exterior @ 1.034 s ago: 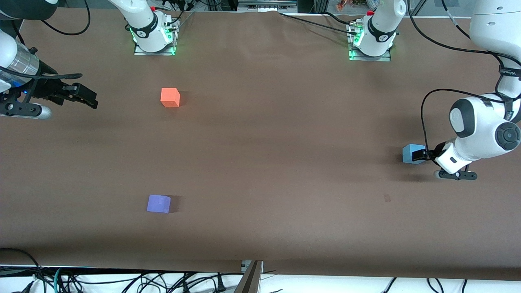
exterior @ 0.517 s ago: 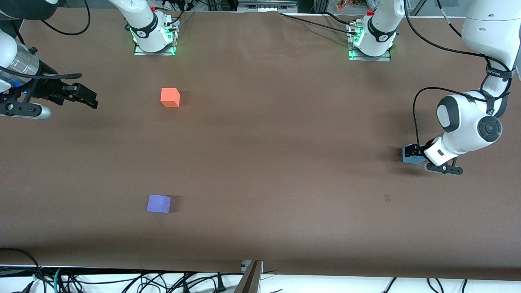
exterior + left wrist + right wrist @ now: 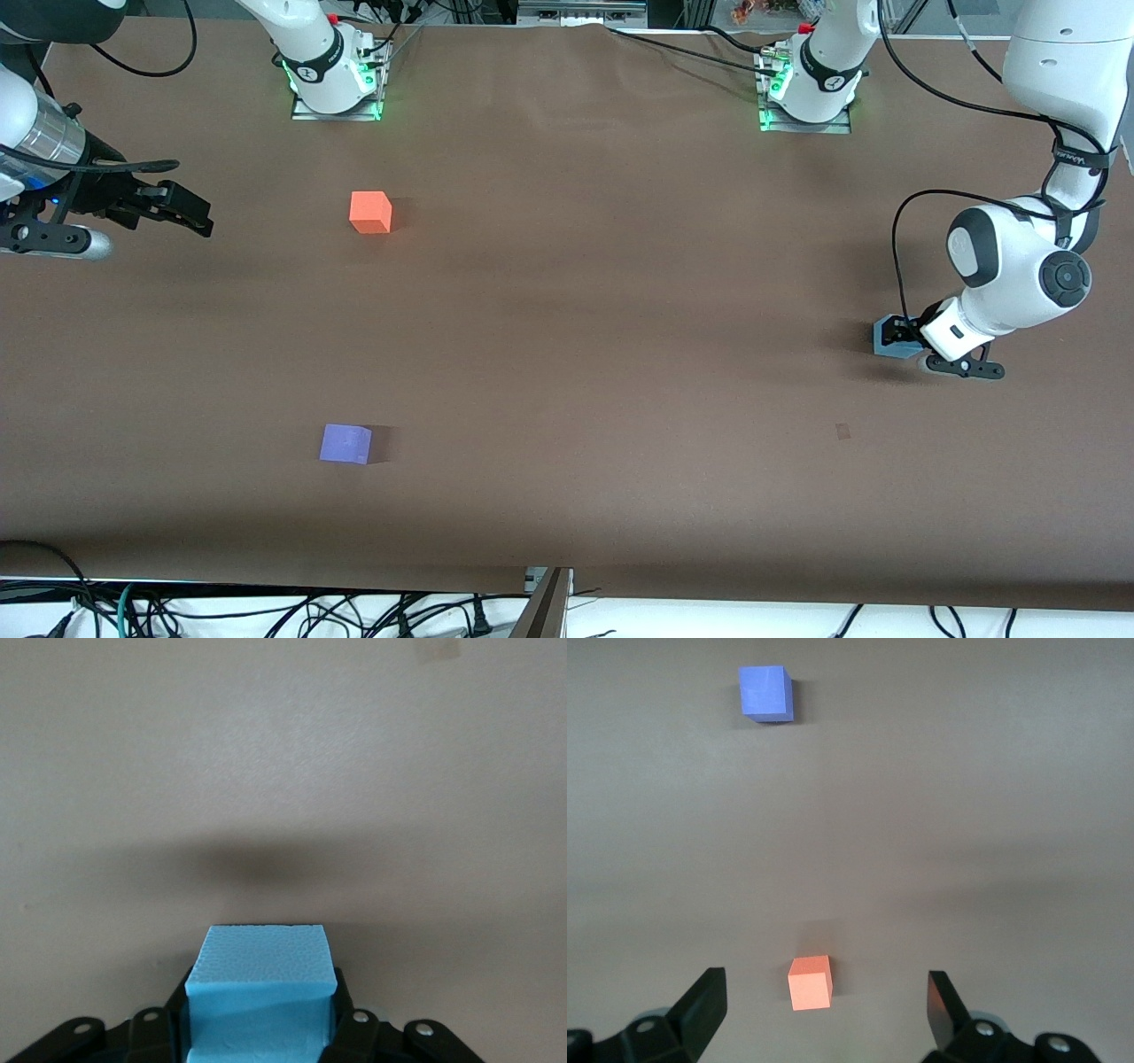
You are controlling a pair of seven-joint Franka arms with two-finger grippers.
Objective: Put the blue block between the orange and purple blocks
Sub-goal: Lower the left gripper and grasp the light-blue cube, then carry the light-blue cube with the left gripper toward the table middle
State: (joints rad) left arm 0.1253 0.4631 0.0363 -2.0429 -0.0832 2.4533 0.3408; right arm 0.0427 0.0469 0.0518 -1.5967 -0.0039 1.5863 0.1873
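Note:
The blue block [image 3: 886,338] rests on the brown table at the left arm's end. My left gripper [image 3: 897,335] is low over the table with a finger pressed on each side of the block; it fills the space between the fingers in the left wrist view [image 3: 260,979]. The orange block [image 3: 370,213] and the purple block [image 3: 345,443] sit apart toward the right arm's end, the purple one nearer the front camera. My right gripper [image 3: 199,217] waits open and empty above the table beside the orange block, which shows between its fingers [image 3: 810,981], with the purple block [image 3: 765,693] farther off.
The two arm bases [image 3: 335,84] [image 3: 811,89] stand at the table's back edge. A small dark mark [image 3: 842,431] lies on the cloth near the blue block. Cables hang along the front edge [image 3: 266,611].
My left arm has lowered and shifted toward the table's middle, bringing its fingers around the blue block, which has shifted slightly. The right arm has not moved.

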